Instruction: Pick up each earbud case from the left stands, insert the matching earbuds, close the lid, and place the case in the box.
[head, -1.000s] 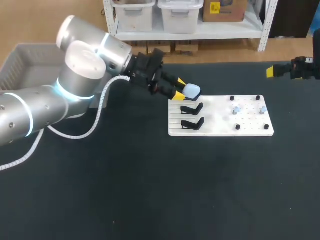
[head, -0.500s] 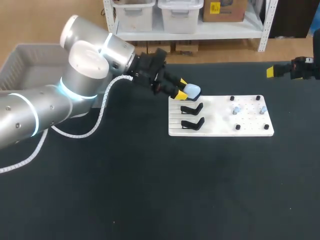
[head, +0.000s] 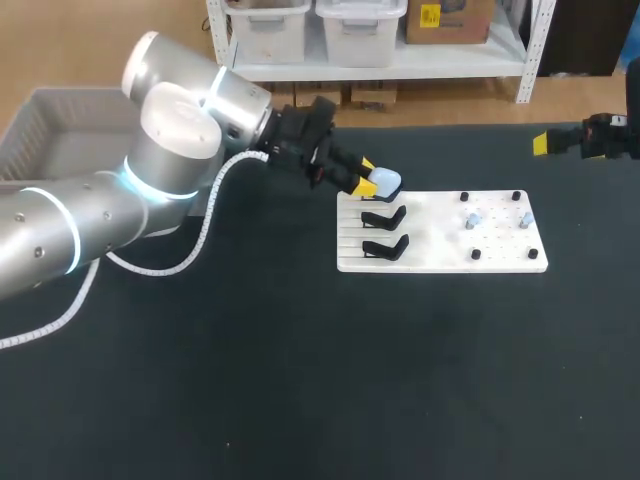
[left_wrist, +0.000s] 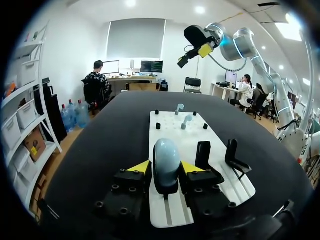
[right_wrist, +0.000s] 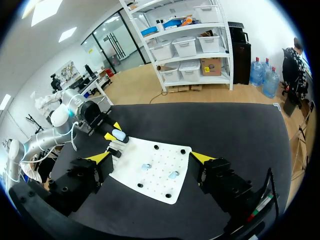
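The left gripper (left_wrist: 166, 172) is clamped on a pale blue earbud case (left_wrist: 165, 160), one yellow fingertip pressing each side. The case is smooth and rounded, its long axis in line with the fingers, and it still sits in its black stand at the far left corner of the white board (head: 440, 235). Just to its right in the left wrist view, two empty black stands (left_wrist: 202, 156) sit on the board, and further along two pale earbuds (left_wrist: 186, 120) sit on pegs. The right gripper (right_wrist: 155, 157) holds nothing, its fingers wide apart, over the table's (head: 300, 380) far right edge.
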